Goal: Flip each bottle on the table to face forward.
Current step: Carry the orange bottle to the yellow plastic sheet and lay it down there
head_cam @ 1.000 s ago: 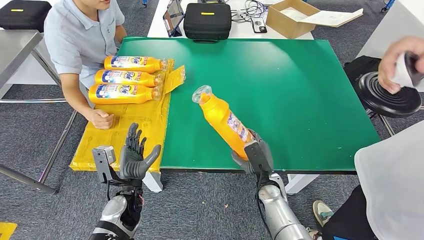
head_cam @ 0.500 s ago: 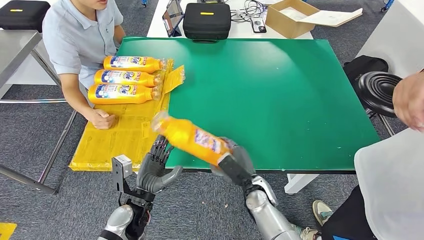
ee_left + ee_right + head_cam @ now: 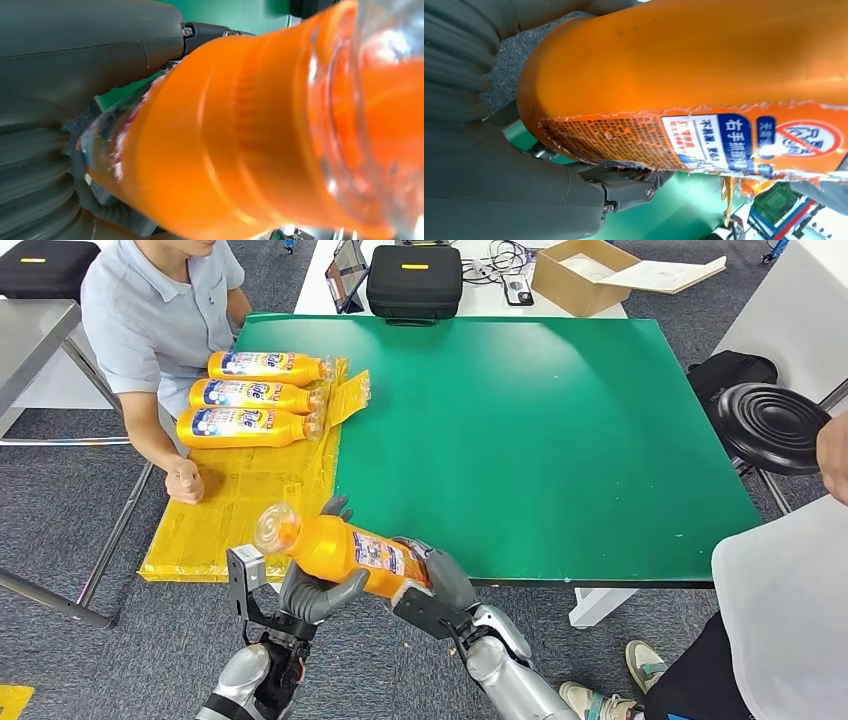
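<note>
Just off the near edge of the green worktop [image 3: 560, 440], an orange bottle [image 3: 345, 548] lies almost level in the air, its clear cap end pointing left. The right hand [image 3: 432, 592] is clamped round its base. The left hand [image 3: 312, 590] cups the neck end from beneath, fingers touching it. Three more bottles [image 3: 258, 396] lie side by side on yellow sheeting [image 3: 250, 510] at the far left corner, beside a seated person [image 3: 155, 320].

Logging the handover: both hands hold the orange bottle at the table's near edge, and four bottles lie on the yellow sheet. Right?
Not quite: the head view shows three bottles on the yellow sheet, not four. Both the left hand and right hand do hold the orange bottle.
</note>
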Controlling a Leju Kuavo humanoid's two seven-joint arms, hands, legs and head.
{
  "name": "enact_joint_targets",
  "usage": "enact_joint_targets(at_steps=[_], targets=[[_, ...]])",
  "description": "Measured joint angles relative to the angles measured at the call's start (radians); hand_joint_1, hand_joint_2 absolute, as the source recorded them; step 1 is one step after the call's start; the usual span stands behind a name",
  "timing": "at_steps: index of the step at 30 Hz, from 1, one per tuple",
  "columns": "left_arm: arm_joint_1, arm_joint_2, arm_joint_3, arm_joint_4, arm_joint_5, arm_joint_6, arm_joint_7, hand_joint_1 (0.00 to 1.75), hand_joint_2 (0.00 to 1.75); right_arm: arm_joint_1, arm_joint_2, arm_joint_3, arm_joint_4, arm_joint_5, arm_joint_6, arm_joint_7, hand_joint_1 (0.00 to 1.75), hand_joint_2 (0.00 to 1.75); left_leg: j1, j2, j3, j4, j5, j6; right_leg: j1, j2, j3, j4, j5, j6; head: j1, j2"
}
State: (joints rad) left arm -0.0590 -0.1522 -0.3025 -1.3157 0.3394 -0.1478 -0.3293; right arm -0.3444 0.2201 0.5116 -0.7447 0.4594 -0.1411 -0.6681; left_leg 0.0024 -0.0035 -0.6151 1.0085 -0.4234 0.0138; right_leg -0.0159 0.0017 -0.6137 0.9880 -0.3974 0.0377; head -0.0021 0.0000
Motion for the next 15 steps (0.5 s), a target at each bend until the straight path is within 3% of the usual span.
enact_joint_targets(at_steps=[4, 5, 8, 9, 15], targets=[[-0.001, 0.000, -0.006, 0.000, -0.005, 0.003, -0.004, 0.00, 1.75, -0.001, 0.001, 0.013, 0.008, -0.001, 0.001, -0.005, 1.75, 1.75, 0.000, 0.000, 0.000, 0.000, 0.000, 0.000, 0.000, 0.000, 0.000, 0.000, 0.000, 0.000, 0.000, 0.000], [-0.002, 0.000, -0.007, 0.000, -0.009, 0.006, -0.006, 0.14, 1.75, -0.001, 0.002, 0.017, 0.009, -0.003, 0.003, -0.007, 1.75, 1.75, 0.000, 0.000, 0.000, 0.000, 0.000, 0.000, 0.000, 0.000, 0.000, 0.000, 0.000, 0.000, 0.000, 0.000], [-0.011, 0.000, -0.015, 0.002, -0.019, 0.012, -0.013, 1.44, 1.75, -0.003, 0.007, 0.025, 0.010, -0.010, 0.013, -0.008, 1.75, 1.75, 0.000, 0.000, 0.000, 0.000, 0.000, 0.000, 0.000, 0.000, 0.000, 0.000, 0.000, 0.000, 0.000, 0.000], [-0.014, 0.000, -0.018, 0.003, -0.024, 0.012, -0.017, 1.75, 1.75, -0.004, 0.008, 0.027, 0.010, -0.013, 0.018, -0.007, 1.75, 1.75, 0.000, 0.000, 0.000, 0.000, 0.000, 0.000, 0.000, 0.000, 0.000, 0.000, 0.000, 0.000, 0.000, 0.000], [-0.020, 0.000, -0.025, 0.010, -0.048, 0.012, -0.043, 1.75, 1.75, -0.010, 0.011, 0.040, 0.009, -0.044, 0.047, -0.004, 1.75, 1.75, 0.000, 0.000, 0.000, 0.000, 0.000, 0.000, 0.000, 0.000, 0.000, 0.000, 0.000, 0.000, 0.000, 0.000]])
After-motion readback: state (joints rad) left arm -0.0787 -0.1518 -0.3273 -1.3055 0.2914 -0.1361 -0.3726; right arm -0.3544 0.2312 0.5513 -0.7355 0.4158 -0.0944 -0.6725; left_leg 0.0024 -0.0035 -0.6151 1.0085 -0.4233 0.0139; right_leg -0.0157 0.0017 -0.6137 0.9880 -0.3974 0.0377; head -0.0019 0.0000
